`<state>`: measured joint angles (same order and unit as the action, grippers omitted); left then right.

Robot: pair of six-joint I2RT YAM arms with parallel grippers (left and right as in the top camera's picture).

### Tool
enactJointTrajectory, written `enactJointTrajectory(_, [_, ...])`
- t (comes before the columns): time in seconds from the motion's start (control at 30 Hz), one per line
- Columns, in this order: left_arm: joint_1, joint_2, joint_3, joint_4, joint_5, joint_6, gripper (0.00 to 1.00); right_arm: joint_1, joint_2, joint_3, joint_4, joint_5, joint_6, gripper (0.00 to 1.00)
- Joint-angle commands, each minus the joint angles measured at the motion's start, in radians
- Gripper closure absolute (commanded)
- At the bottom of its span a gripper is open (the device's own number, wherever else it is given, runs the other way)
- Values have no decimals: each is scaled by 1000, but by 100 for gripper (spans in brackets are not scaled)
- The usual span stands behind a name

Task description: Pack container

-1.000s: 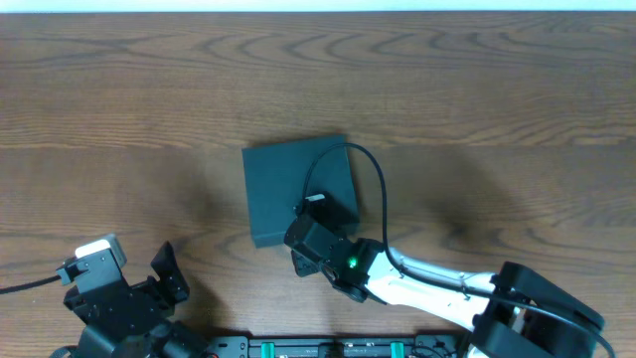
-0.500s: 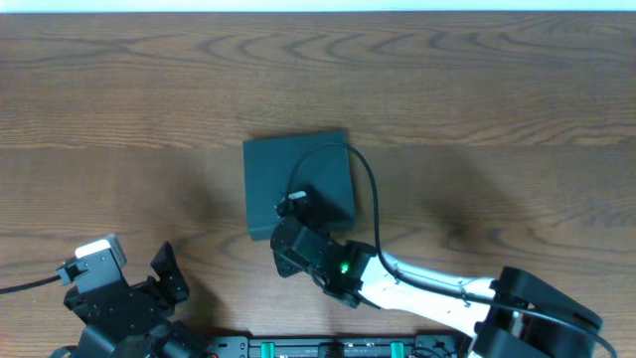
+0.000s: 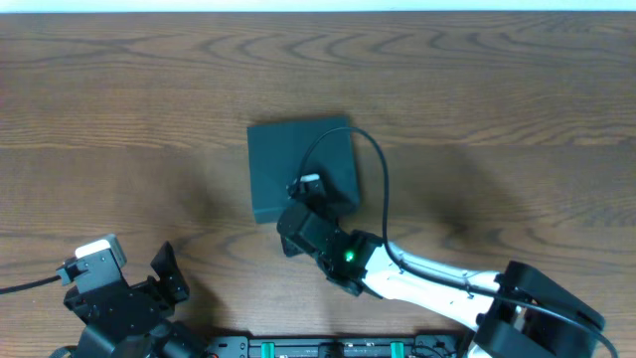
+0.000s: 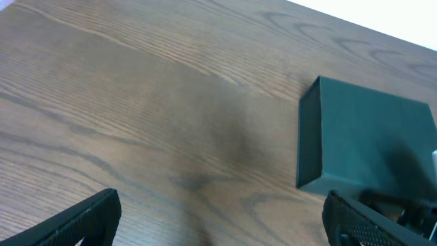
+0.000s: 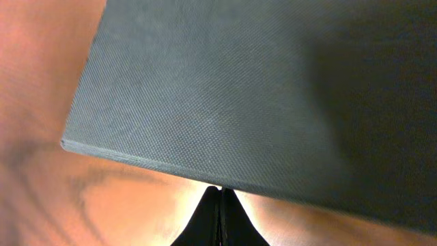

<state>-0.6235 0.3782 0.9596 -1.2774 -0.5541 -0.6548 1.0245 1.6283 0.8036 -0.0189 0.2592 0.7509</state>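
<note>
- Overhead view: you can see the container [image 3: 298, 171] lying flat near the middle of the brown wood bench [image 3: 119, 119].
- It is a dark box with a square top. The top looks flat and shut.
- Your right arm [image 3: 427, 278] reaches in from the bottom right corner. Its end sits at the near edge of the container.
- A black cable [image 3: 376, 174] from that arm loops over the right part of the box.
- A small green light [image 3: 350, 258] glows on the right arm.
- Right wrist view: the right gripper [image 5: 220, 201] has its jaws shut tight together. They hold nothing.
- The tips of those jaws point at the near edge of the container. You cannot tell if they touch it.
- The rough dark top of the box fills most of this view. One corner of it shows on the left.
- Left wrist view: the left gripper [image 4: 222, 212] has its jaws wide open, one at each bottom corner of the picture. Nothing is between them, only bare wood.
- From here the container is off to the right, well apart from the left jaws. You see its top and one dark side wall.
- In the overhead view, your left arm [image 3: 119, 298] sits low in the bottom left corner, far from the box.
</note>
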Motion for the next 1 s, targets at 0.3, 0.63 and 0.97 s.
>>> enactJointTrajectory(0.3, [2, -3, 0, -2, -14, -7, 5, 4, 5, 55, 54, -80, -19, 98])
enactJointTrajectory(0.63, [2, -3, 0, -2, -14, -7, 5, -33, 112, 358, -31, -214, -95, 98])
enactJointTrajectory(0.97, [2, -3, 0, -2, -14, -7, 5, -114, 362, 884, -535, -211, -378, 99])
